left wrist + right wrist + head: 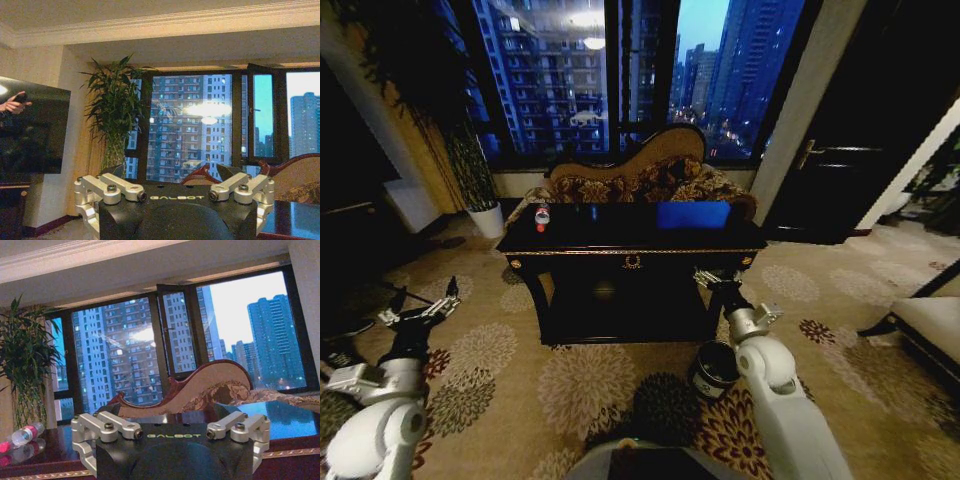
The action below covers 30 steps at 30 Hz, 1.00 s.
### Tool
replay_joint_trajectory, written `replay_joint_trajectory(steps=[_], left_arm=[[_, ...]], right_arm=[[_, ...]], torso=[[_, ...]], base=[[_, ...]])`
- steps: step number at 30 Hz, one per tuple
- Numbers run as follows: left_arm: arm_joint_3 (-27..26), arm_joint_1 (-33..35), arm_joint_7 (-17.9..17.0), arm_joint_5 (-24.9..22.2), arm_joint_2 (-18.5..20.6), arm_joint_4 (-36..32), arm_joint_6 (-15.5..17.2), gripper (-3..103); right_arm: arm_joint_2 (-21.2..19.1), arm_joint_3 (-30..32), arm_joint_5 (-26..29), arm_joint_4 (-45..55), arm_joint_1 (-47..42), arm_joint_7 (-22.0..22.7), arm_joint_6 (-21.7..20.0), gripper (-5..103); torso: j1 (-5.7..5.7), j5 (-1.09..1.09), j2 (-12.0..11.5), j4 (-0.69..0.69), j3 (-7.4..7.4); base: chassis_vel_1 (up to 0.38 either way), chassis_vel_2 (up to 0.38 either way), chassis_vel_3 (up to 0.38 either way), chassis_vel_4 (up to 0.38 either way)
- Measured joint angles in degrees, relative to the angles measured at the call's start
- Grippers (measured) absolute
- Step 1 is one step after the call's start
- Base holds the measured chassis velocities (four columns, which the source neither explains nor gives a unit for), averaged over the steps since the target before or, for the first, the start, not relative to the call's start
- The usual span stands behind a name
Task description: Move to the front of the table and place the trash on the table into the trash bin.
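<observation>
We're facing the table (631, 252); bottle (542, 217) lies on its left end, long axis roughly front-to-back. Left gripper (423, 305) is held above tabletop height and left of the table, fingers spread, nearer the bottle. Right gripper (712, 282) sits at the table's front-right corner, also spread, w/ the bin (713, 370) just below.

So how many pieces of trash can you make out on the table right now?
1: a clear bottle with a red label, near the left end of the table. No paper wads are discernible, though the dark tabletop could be hiding small items.
</observation>
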Motion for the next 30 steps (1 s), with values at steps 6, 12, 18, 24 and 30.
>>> replay_joint_trajectory(steps=[6,12,18,24,30], left_arm=[[0.02,-0.38,0.02,-0.06,0.27,0.58,-0.08,100],[0.64,-1.02,0.08,0.2,0.16,1.05,-0.08,100],[0.68,-1.06,0.12,0.32,0.12,1.38,-0.06,100],[0.72,-1.05,0.16,0.36,0.05,1.46,-0.06,100],[0.7,-0.81,0.21,0.36,0.06,1.55,-0.16,100]], right_arm=[[-0.08,-0.13,-0.76,-0.84,0.31,-0.01,0.27,100],[-0.4,-0.01,-0.96,-1.8,0.32,-0.02,0.66,100],[-0.59,-0.15,-0.94,-2.32,0.9,-0.01,0.83,100],[-0.74,-0.23,-0.88,-2.53,1.0,-0.02,0.85,100],[-0.71,-0.26,-0.84,-2.71,1.05,-0.02,0.87,100]], torso=[[0.0,0.0,0.01,-0.01,0.0],[-0.01,0.0,0.0,-0.01,0.0],[0.03,-0.01,-0.02,-0.01,0.02],[0.04,0.0,-0.02,-0.01,0.02],[-0.02,0.0,0.01,-0.01,-0.01]], base=[[-0.017,0.015,0.012,-0.017],[-0.103,0.109,0.109,-0.101],[-0.161,0.157,0.167,-0.171],[-0.123,0.119,0.139,-0.125],[-0.02,0.016,0.017,-0.021]])
